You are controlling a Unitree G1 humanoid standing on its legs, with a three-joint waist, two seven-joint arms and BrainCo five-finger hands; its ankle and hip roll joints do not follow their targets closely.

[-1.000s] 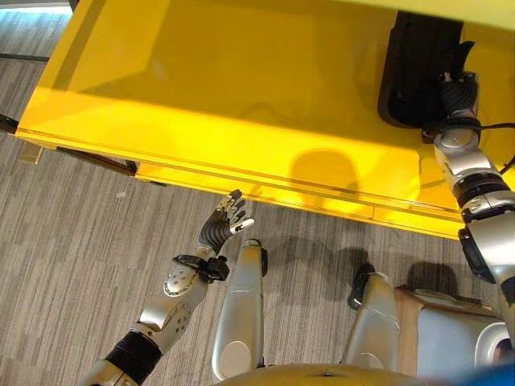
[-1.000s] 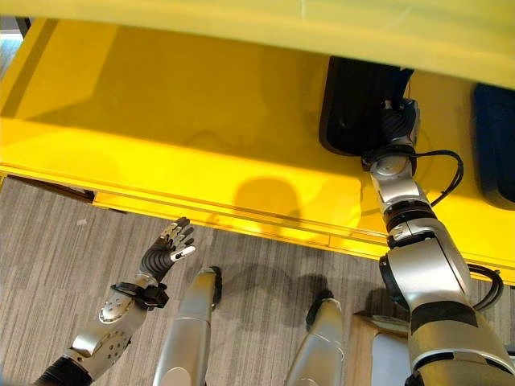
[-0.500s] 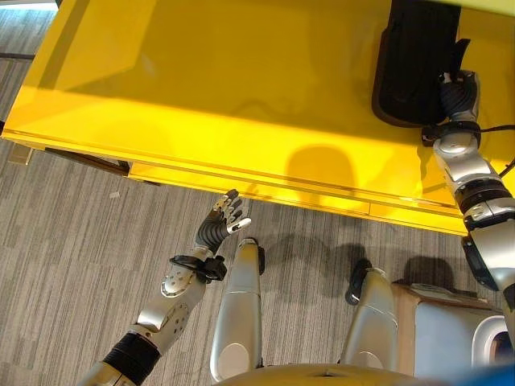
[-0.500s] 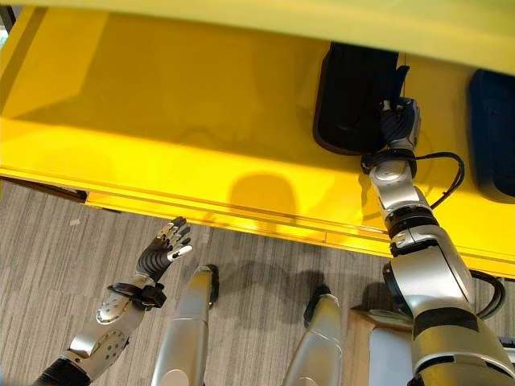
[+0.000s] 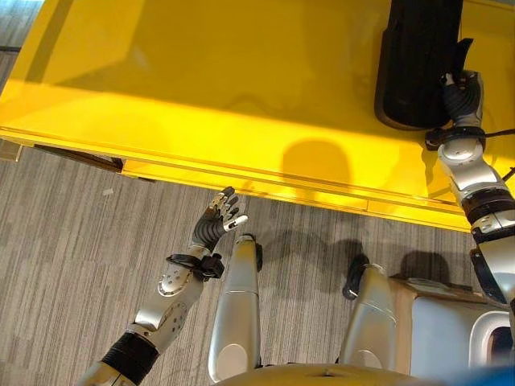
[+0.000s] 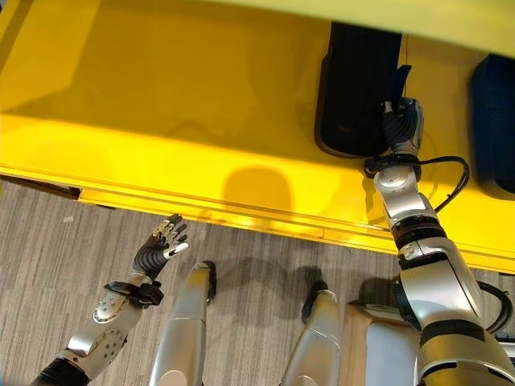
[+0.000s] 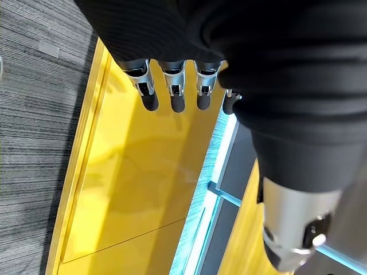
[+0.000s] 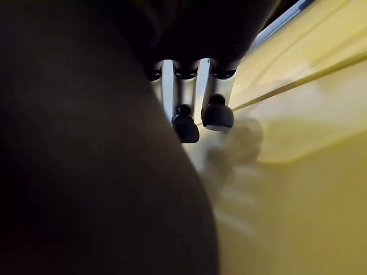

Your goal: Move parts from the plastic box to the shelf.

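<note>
The right hand (image 6: pixel 401 122) has pulled the long black moulded plastic part (image 6: pixel 356 88) a little nearer the front edge of the glossy yellow shelf (image 6: pixel 177 104), while the camera tipped forward.

Silver-grey arms, dark-tipped fingers (image 7: pixel 175 97)

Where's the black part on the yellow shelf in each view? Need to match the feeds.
Left eye view: black part at the upper right, right hand against its right edge.
Right eye view: black part upper right of centre, right hand beside it.
Left wrist view: not identifiable.
Right wrist view: the dark mass beside the fingers may be it; cannot tell.
Shared landmark: yellow shelf.
</note>
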